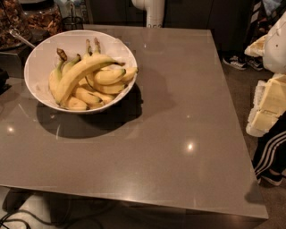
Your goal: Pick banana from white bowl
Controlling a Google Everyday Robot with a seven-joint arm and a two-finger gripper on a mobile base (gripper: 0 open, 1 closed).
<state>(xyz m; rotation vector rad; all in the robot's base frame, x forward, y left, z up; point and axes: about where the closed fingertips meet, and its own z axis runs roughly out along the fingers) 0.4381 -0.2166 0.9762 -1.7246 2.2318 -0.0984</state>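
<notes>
The white bowl [40, 56] stands on the grey table at the back left. It holds several yellow bananas. The banana [80, 74], the longest and most strongly curved one, lies on top of the pile. It runs from lower left to upper right, with its dark-tipped stem toward the bowl's right rim. My gripper [264, 107] shows as cream-coloured blocks at the right edge of the camera view. It hangs beyond the table's right side, far from the bowl, and holds nothing that I can see.
The grey table [178, 134] has its front edge near the bottom and its right edge next to the gripper. Glass jars [42, 18] stand behind the bowl. A white cylinder [152, 12] stands at the far edge. A person's leg in striped trousers [270, 154] is at the right.
</notes>
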